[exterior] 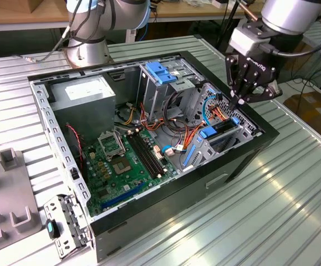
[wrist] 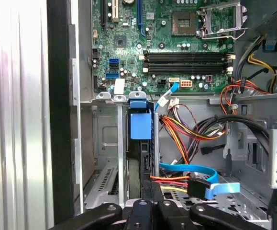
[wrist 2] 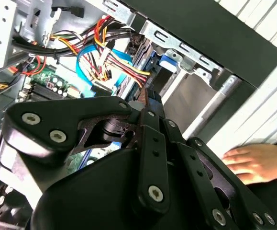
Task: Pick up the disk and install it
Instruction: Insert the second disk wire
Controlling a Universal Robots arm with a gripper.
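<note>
The disk (exterior: 223, 129) stands on edge in the drive cage at the case's corner on the exterior view's right, blue rails along its sides. In the first wrist view it is a dark narrow slab (wrist: 139, 165) under a blue rail tab (wrist: 139, 125). My gripper (exterior: 240, 103) hangs straight above the disk's upper end with its fingers pressed together. The fingertips (wrist: 150, 190) sit right at that end; I cannot tell whether they touch it. In the second wrist view the gripper (wrist 2: 146, 97) points at the blue rail end (wrist 2: 169, 60).
The open computer case (exterior: 166, 197) lies on a ribbed metal table. A bundle of red, yellow and blue cables (wrist: 186, 139) runs beside the cage. Another cage with a blue latch (exterior: 161, 73) stands further back. A person's hand (wrist 2: 253, 163) rests on the table outside the case wall.
</note>
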